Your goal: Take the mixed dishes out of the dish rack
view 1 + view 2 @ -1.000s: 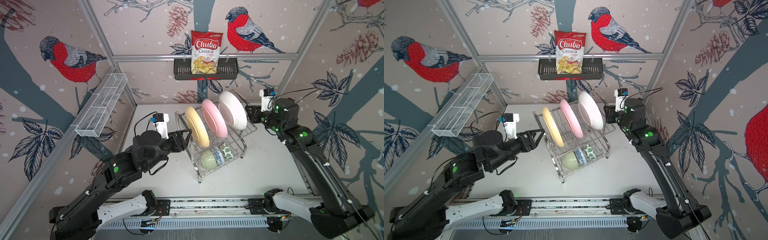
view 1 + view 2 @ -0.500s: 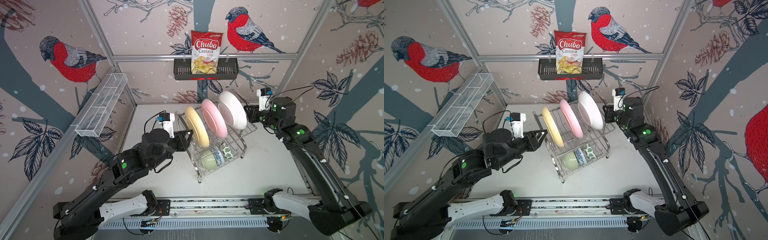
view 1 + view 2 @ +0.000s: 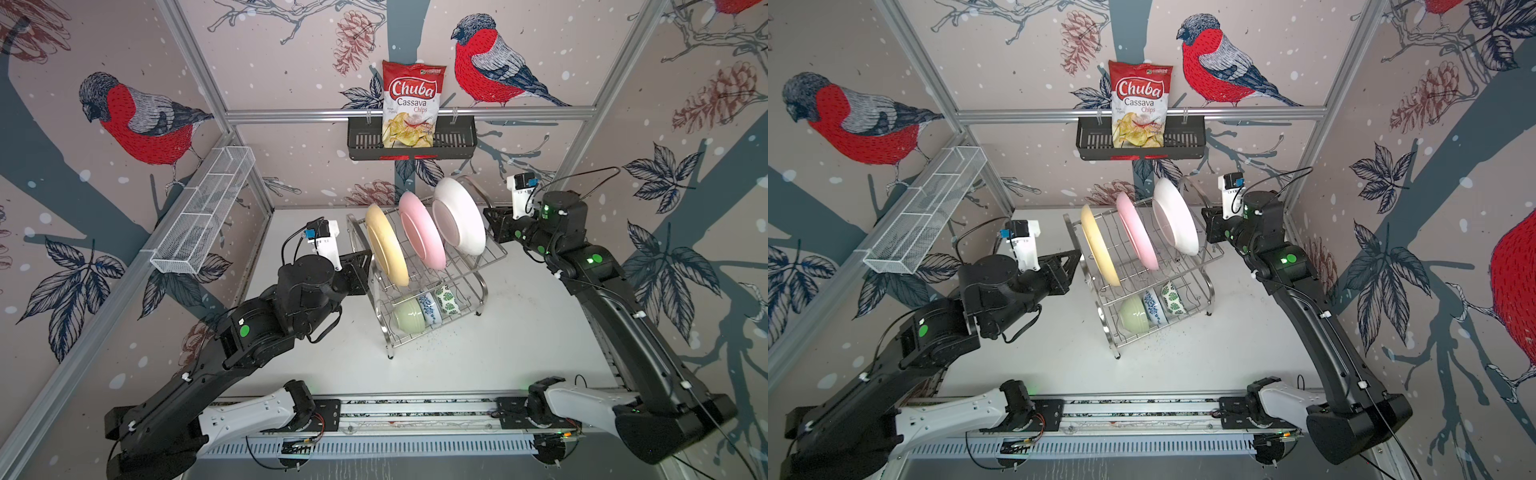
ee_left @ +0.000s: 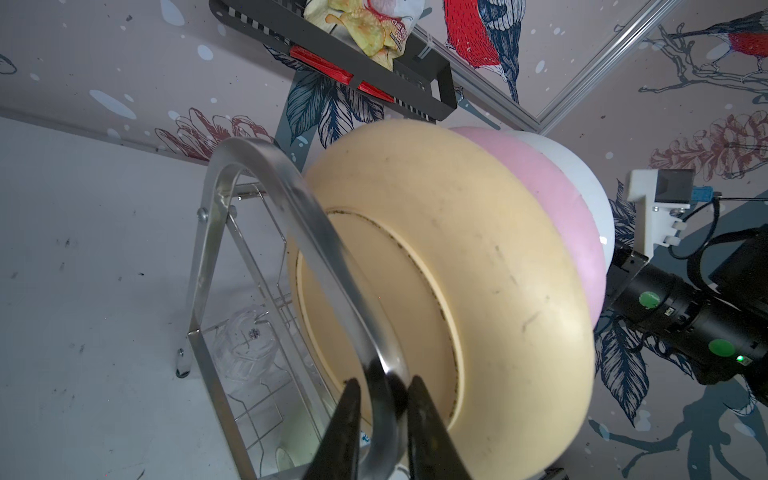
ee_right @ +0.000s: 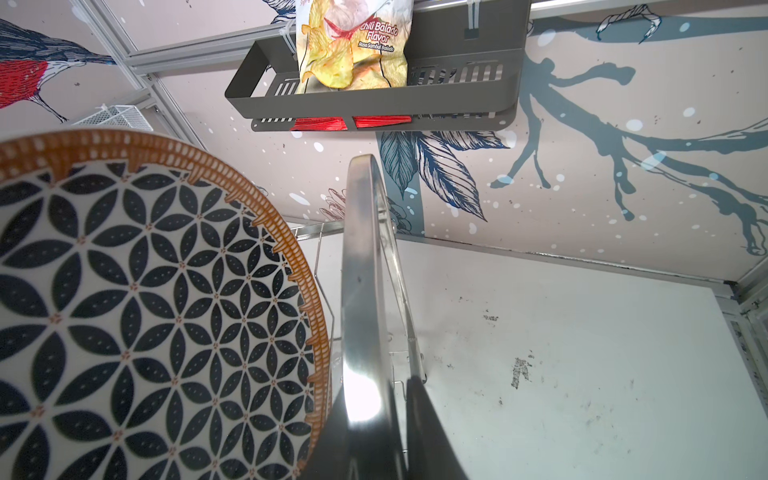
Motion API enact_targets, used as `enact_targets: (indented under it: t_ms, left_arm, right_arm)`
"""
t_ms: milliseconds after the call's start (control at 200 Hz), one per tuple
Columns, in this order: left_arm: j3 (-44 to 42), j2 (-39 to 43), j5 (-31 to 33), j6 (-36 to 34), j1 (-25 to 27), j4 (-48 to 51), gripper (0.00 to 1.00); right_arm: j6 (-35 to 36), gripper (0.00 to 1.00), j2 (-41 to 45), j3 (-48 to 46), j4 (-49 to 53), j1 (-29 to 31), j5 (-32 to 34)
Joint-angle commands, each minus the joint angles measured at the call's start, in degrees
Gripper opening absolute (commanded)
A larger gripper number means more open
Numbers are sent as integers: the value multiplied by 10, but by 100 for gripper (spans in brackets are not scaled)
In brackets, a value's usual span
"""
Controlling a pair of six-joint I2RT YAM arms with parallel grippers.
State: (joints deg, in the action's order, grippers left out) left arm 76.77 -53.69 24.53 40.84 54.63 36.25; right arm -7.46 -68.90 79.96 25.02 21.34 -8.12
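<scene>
dish rack (image 3: 1130, 243), one handle (image 4: 266, 174) between left fingers (image 4: 347, 419), other between right fingers (image 5: 424, 424)

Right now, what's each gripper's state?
left gripper: fingers shut on the curved side handle of the shiny steel wire dish rack.
right gripper: fingers shut on the opposite curved handle.

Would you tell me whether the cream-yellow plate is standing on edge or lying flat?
Standing on edge, tilted: the cream-yellow plate is slotted in the upper tier of the dish rack.
</scene>
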Motion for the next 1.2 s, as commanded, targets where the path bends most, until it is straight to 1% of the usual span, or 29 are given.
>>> enact_targets:
  t_ms: [0, 115, 220, 350, 395, 655, 1031, 1196]
  left_arm:
    - [2, -15, -10, -32, -22, -7, 17]
    - [-5, -21, -52, -41, -65, -22, 14]
    - [-5, -25, -66, -54, -86, -33, 12]
    - [7, -42, -99, -68, -118, -36, 11]
    - [8, -47, -111, -73, -128, -42, 10]
    - [-5, -68, -204, -85, -212, -83, 7]
    - [-6, -103, -287, -91, -289, -135, 7]
    - [-12, -113, -308, -88, -312, -164, 7]
  right_arm:
    - [-56, 14, -12, 4, -9, 1, 1]
    - [-59, 13, -18, 5, -14, 0, 6]
    - [-63, 12, -26, 11, -18, 1, 11]
    - [-69, 12, -26, 15, -30, 0, 16]
    - [-71, 11, -42, 16, -35, 0, 17]
    - [-77, 10, -70, 37, -43, 1, 20]
    - [-88, 8, -121, 70, -66, 1, 24]
    - [-96, 7, -137, 77, -82, 0, 37]
